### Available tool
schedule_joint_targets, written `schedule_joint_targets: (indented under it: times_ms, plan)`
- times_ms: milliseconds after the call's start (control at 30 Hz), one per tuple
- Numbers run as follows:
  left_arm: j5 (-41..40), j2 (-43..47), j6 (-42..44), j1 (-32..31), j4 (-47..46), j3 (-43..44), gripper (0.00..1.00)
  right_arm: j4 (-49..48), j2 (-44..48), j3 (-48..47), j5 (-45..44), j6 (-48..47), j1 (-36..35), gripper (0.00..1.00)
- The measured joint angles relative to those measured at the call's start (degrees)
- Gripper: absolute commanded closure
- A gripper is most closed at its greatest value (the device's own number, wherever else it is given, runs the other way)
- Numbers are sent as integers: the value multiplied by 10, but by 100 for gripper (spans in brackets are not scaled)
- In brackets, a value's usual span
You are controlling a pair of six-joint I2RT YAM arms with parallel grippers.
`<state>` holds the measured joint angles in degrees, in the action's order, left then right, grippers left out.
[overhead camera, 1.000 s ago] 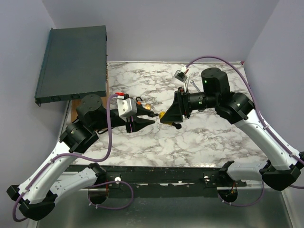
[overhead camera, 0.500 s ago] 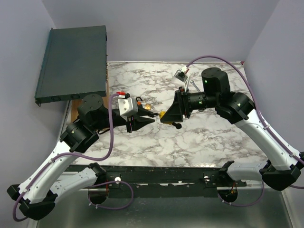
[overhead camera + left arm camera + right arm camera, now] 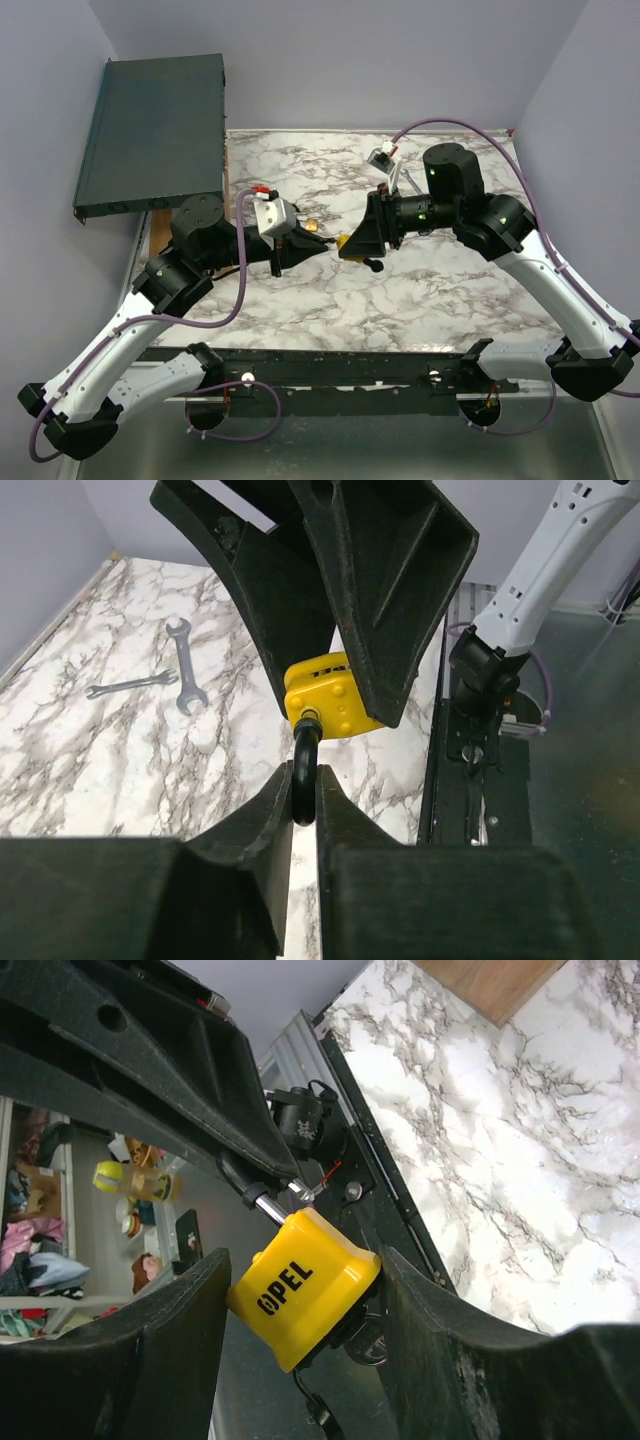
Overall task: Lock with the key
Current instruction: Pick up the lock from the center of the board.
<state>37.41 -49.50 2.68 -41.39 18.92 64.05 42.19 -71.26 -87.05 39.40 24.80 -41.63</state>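
Observation:
A yellow padlock [image 3: 305, 1295] marked OPEL is held above the marble table between both grippers, also showing in the top view [image 3: 343, 241] and the left wrist view [image 3: 325, 695]. My right gripper [image 3: 300, 1305] is shut on the padlock's body. A dark key [image 3: 362, 1342] sits in the lock's underside, mostly hidden. My left gripper [image 3: 303, 798] is shut on the black shackle [image 3: 303, 775], which sticks out of the body. In the top view the left gripper [image 3: 318, 246] and the right gripper [image 3: 348, 245] meet tip to tip.
Two grey wrenches [image 3: 185, 665] lie on the marble table [image 3: 430, 300] at the far side. A small orange object [image 3: 313, 225] lies just behind the left gripper. A dark flat box [image 3: 150, 130] stands at the back left, with a wooden board [image 3: 157, 218] beside it.
The left arm has shifted a little right and away from the near edge, bringing its gripper closer onto the padlock. The right arm and the padlock have stayed still.

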Motion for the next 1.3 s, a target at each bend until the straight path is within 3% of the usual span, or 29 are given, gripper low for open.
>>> schedule_joint_targets:
  times_ms: [133,200,300,333,400,500,967,1300]
  plan:
    - [-15,-8,-42,0,-12,0,100,-1,0,0,-12,-2,0,90]
    - [-27,-12,-72,0,-22,-2,100,-5,0,0,-21,-2,1,71]
    - [-51,-7,-127,0,-58,-24,100,-23,5,10,-39,-2,2,33]
    - [-56,-4,-138,0,-66,-31,100,-32,8,16,-42,-1,3,24]
    - [-64,7,-170,0,-90,-50,100,-51,12,25,-46,6,3,11]
    - [-71,17,-200,-1,-105,-58,100,-101,16,30,-52,16,2,2]
    - [-85,68,-278,-1,-165,-13,100,-362,143,126,-47,37,2,7]
    - [-82,56,-358,-1,-195,21,100,-503,125,133,5,37,1,18]
